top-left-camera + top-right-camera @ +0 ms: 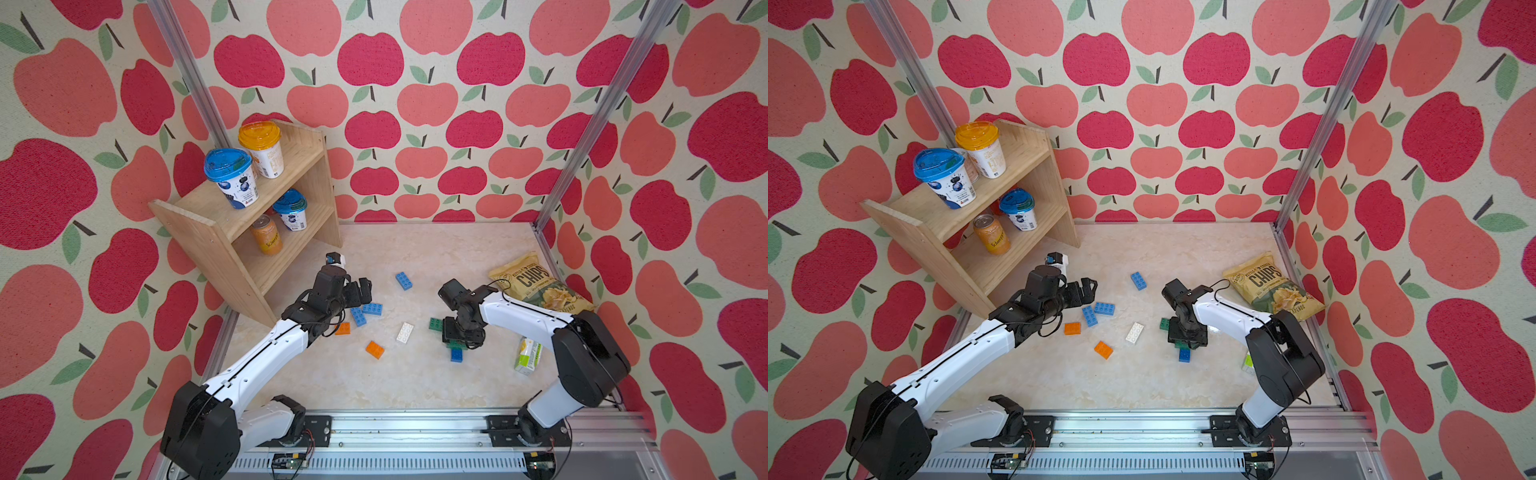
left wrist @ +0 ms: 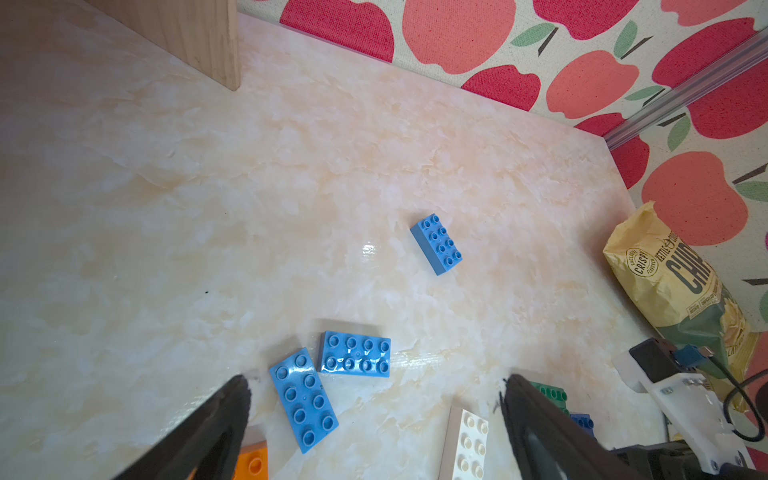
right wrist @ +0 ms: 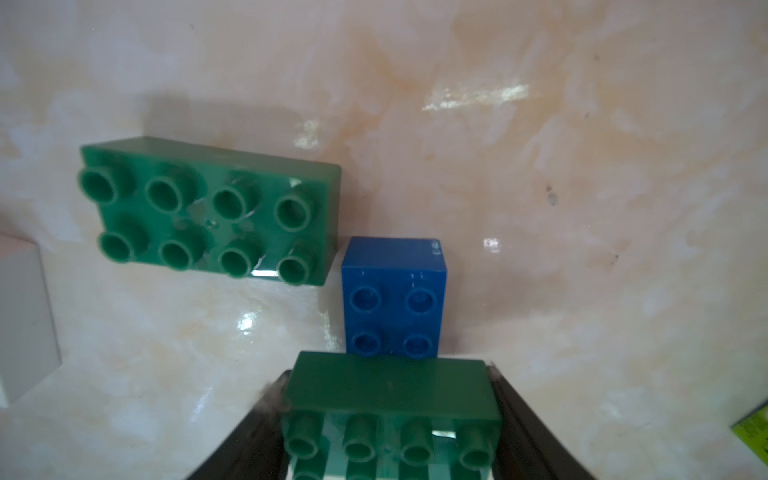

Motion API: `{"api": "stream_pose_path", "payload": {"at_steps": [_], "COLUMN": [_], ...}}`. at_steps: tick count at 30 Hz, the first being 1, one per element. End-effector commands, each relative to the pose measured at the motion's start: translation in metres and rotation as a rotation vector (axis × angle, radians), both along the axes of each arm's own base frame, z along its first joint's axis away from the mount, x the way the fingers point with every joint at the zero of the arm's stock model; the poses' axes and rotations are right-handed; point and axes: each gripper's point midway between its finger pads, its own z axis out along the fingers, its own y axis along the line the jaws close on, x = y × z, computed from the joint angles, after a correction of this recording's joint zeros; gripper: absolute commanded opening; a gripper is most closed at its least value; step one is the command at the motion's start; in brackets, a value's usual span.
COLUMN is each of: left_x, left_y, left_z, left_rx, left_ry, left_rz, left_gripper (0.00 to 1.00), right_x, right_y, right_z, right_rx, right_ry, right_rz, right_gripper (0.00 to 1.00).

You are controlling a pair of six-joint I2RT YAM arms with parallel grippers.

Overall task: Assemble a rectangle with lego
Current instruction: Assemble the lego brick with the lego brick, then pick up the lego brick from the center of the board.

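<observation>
**Right gripper clamps a green brick; left gripper hangs open over blue bricks**

The right arm bends in from the right side of the worktop, its wrist turned straight down. The right gripper is clamped on the short ends of a green brick. This brick sits over one end of a dark blue brick; whether they touch cannot be told. A second green brick lies just beside them.

The left arm stretches forward near a wooden shelf. The left gripper has its fingers apart above two touching light blue bricks.

A lone blue brick, a white brick and two orange bricks lie scattered between the arms.

A yellow bag reads "CHIPS".

The shelf's top level holds a blue-lidded cup and an orange-lidded cup. Its lower level holds another cup and an orange can.
</observation>
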Motion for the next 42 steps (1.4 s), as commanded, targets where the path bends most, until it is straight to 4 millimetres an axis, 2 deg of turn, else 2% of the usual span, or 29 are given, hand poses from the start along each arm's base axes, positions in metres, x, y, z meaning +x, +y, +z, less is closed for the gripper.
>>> {"api": "stream_pose_path", "payload": {"at_steps": [1, 5, 6, 14, 19, 22, 27, 29, 34, 42], "left_x": [-0.003, -0.004, -0.004, -0.005, -0.004, -0.003, -0.002, -0.002, -0.003, -0.004], "left_y": [0.004, 0.005, 0.005, 0.010, 0.009, 0.009, 0.010, 0.011, 0.013, 0.015], "left_z": [0.000, 0.000, 0.001, 0.007, 0.007, 0.008, 0.009, 0.007, 0.006, 0.005], "left_rx": [0.016, 0.017, 0.017, 0.023, 0.025, 0.029, 0.030, 0.030, 0.026, 0.023], "left_ry": [-0.005, -0.006, -0.007, -0.027, -0.030, -0.033, -0.037, -0.033, -0.033, -0.029], "left_rz": [0.008, 0.011, 0.011, 0.022, 0.018, 0.016, 0.017, 0.019, 0.028, 0.031], "left_gripper": [0.97, 0.97, 0.97, 0.98, 0.97, 0.97, 0.97, 0.97, 0.97, 0.97], "right_x": [-0.012, -0.009, -0.007, 0.021, 0.047, 0.060, 0.073, 0.073, 0.069, 0.058], "right_y": [-0.012, -0.010, -0.008, 0.005, 0.020, 0.031, 0.043, 0.046, 0.048, 0.043], "right_z": [-0.027, -0.020, -0.017, 0.020, 0.028, 0.026, 0.012, 0.006, -0.005, -0.012], "right_rx": [-0.067, -0.044, -0.038, -0.013, 0.005, 0.011, 0.006, 0.003, 0.008, -0.001], "right_ry": [0.067, 0.038, 0.028, -0.072, -0.119, -0.127, -0.102, -0.085, -0.050, -0.013], "right_rz": [0.039, 0.035, 0.036, 0.006, -0.036, -0.043, -0.028, -0.024, -0.016, -0.006], "right_gripper": [0.77, 0.97, 1.00, 1.00, 1.00, 1.00, 1.00, 0.99, 0.88, 0.87]}}
